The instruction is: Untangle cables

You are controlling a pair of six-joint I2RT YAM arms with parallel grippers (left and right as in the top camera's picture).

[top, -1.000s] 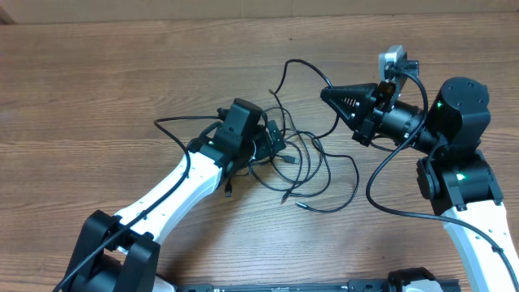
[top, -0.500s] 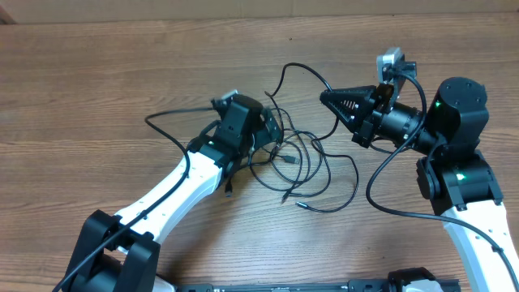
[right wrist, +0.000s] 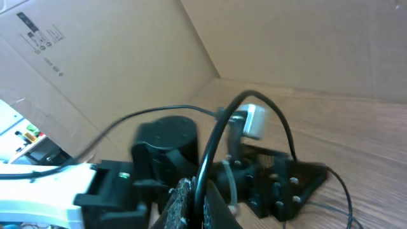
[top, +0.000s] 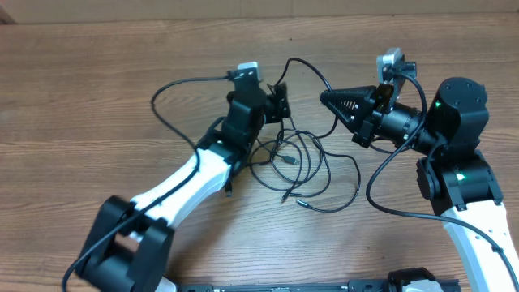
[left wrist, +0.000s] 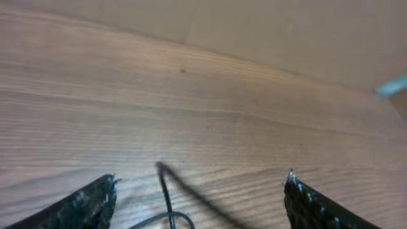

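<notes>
Cables (top: 292, 158) lay tangled on the table (top: 97, 73) near the right gripper (top: 324, 96), whose jaws were clamped on one strand. Left gripper (left wrist: 202, 179), opposite it, stood open astride the same strand. Recommended: close fully, then draw away slowly.

Your left arm (top: 195, 170), lower left, has white links and black joints. Your right arm (top: 464, 113), at right, carries green lights (top: 460, 176) and a looping black cable (top: 369, 188).

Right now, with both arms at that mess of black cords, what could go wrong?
The right hand is shut on a strand of the cables, whose loops cross on the table; pulling could tighten the tangle. The left hand is open with a strand between its fingers; closing might miss it.
</notes>
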